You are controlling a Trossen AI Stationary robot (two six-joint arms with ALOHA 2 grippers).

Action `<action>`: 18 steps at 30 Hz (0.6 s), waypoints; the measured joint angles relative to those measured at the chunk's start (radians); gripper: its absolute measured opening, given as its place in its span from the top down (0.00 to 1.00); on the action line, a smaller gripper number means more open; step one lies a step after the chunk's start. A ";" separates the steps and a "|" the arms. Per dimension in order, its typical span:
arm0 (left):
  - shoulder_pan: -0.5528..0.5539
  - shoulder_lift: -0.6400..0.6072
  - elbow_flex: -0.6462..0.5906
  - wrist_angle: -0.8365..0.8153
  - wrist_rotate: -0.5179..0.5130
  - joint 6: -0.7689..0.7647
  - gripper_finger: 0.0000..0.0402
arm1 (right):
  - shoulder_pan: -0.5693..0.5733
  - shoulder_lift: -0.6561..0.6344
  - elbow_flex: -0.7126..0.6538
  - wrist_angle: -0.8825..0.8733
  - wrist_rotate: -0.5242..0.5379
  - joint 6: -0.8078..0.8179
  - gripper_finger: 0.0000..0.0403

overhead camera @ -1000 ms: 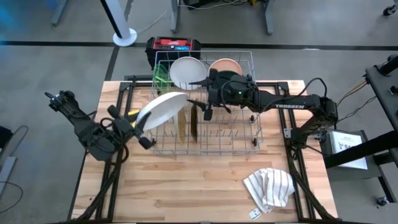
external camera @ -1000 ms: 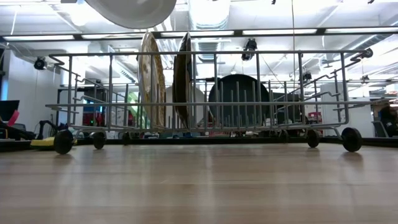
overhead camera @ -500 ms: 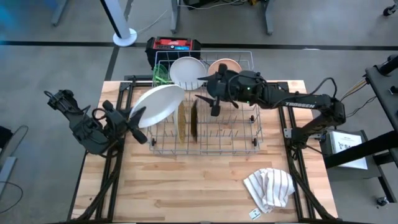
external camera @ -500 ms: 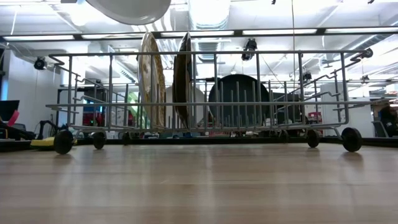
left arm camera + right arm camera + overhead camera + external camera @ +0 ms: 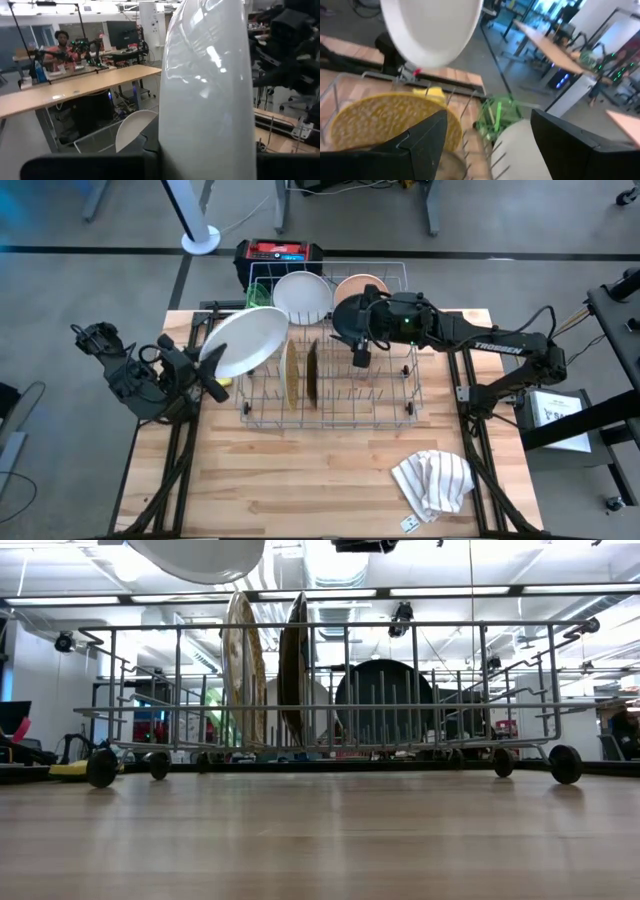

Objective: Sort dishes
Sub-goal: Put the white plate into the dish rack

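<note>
Large round white plate [image 5: 243, 343]: clamped by its rim in my left gripper [image 5: 205, 376], tilted, raised just beyond the fingers over the wire dish rack's [image 5: 400, 405] left end. My right gripper [image 5: 358, 350]: fingers spread wide, holding nothing, above the rack's back row, black round dish [image 5: 384, 700] below.

Light wooden plank table top [image 5: 330, 480] on black metal frame. Silver wire dish rack [image 5: 405, 395] on small black wheels stands on far half of table. Crumpled white striped cloth [image 5: 432, 480] lies on near right corner, well apart from rack. Black box with red lid [image 5: 278, 253] sits behind rack. Small yellow sponge [image 5: 222, 379] just left of rack. White cylindrical floor stand [image 5: 195, 220] behind table. Person [image 5: 62, 42] at far desk in room.
</note>
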 joint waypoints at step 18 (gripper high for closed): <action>-0.002 -0.046 -0.043 -0.068 -0.010 -0.094 0.88 | -0.034 -0.042 0.000 -0.081 -0.101 0.051 0.33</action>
